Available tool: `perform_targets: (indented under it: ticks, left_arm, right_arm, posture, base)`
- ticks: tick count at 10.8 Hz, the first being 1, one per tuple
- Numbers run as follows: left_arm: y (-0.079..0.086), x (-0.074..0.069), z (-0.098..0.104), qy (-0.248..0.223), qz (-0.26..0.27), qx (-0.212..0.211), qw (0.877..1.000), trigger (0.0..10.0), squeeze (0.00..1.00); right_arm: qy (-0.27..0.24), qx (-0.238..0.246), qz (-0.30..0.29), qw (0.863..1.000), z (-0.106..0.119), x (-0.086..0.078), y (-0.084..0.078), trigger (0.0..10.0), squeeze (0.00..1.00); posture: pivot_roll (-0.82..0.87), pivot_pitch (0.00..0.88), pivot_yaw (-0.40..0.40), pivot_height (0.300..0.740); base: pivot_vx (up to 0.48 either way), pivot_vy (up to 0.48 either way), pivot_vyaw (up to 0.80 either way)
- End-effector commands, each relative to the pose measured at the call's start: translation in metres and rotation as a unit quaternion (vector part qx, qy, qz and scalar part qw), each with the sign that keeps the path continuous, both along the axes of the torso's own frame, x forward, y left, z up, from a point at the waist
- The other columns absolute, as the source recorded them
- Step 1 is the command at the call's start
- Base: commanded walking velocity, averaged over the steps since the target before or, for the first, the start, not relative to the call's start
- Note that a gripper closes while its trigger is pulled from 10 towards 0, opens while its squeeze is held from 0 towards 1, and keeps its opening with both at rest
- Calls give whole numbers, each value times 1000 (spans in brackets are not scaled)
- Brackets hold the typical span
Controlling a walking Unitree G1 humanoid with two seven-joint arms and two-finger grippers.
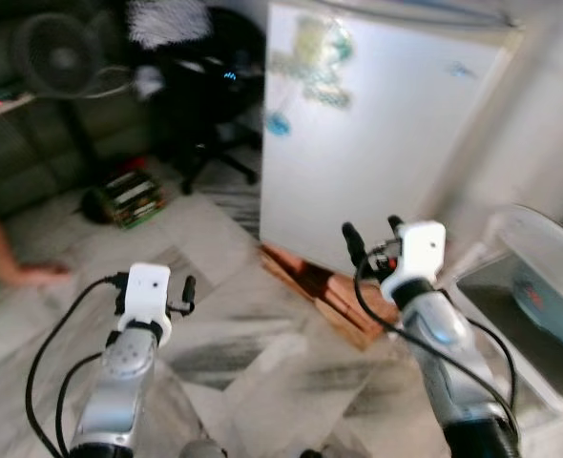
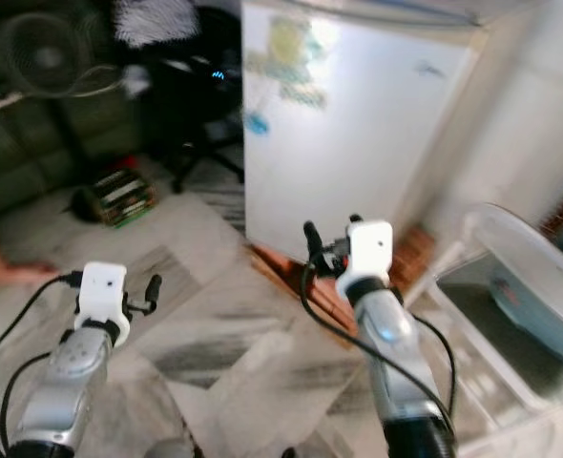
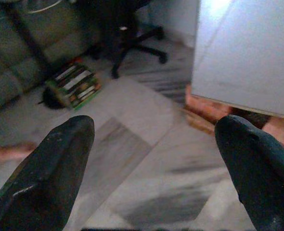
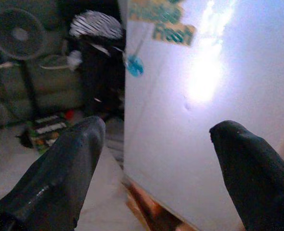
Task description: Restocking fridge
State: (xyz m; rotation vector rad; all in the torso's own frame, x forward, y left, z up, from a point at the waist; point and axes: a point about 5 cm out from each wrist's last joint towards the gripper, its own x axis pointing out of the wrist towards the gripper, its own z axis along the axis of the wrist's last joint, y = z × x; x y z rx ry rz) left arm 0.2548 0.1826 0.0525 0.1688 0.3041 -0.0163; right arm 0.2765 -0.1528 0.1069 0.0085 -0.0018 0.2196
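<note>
White and closed, the fridge [image 1: 377, 143] stood on a low brick base [image 1: 324, 291] on the pale tiled floor [image 1: 215, 286], ahead of the robot and a little to its right. Its door faced the camera with stickers [image 1: 315, 57] near the top and glare across the panel; no handle could be made out in these blurred views.

The right gripper [image 1: 369, 239] was raised in front of the lower door, apart from it, fingers spread wide and holding nothing. That posture was judged consistent with squaring up to the door, though it could equally suit backing away from a door just closed.

The left gripper [image 1: 188, 294] was held lower and further left over the floor, likewise wide open and empty.

A clear plastic bin [image 1: 539, 296] sat at the robot's right, with something pale blue inside, too blurred to identify.

A fan [image 1: 57, 57], an office chair [image 1: 215, 105] and a stack of books [image 1: 134, 196] stood beyond.
</note>
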Motion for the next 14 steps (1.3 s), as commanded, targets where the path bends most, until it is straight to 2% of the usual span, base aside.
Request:
perform_targets:
  ticks: [1,3,5,6,11,13,14]
  left_arm:
    - [-1,-1,4,-10,-3,0,1000,10000,0]
    - [-4,-4,4,-10,-18,-24,1000,10000,0]
    - [-12,-4,7,-11,-42,-49,998,10000,0]
    - [-16,-3,8,-9,-53,-55,997,10000,0]
    - [-16,-3,7,-2,-59,-49,997,10000,0]
    - [-19,-3,9,-16,-64,-56,996,10000,0]
    - [-14,-6,9,-29,-51,-52,997,10000,0]
  right_arm:
    - [-8,-3,-6,1000,5,-1,-1,10000,0]
    - [4,2,-24,1000,2,-7,-6,10000,0]
    - [7,-6,-21,1000,2,-8,-8,10000,0]
    - [4,-9,-20,1000,5,-4,-8,10000,0]
    - [11,-13,-26,1000,3,-1,-11,10000,0]
    - [12,-13,-36,999,2,-1,-15,10000,0]
    - [10,-24,-44,999,2,-4,-18,10000,0]
  posture:
    - [59,0,-3,740]
    - [57,0,0,740]
    - [51,0,3,740]
    - [50,0,2,740]
    - [48,0,2,740]
    - [39,0,3,740]
    - [30,0,6,740]
  base:
    - [0,0,0]
    - [0,240,0]
    - [0,480,-800]
    - [0,480,-800]
    - [0,480,-606]
    - [0,480,-228]
    - [0,480,0]
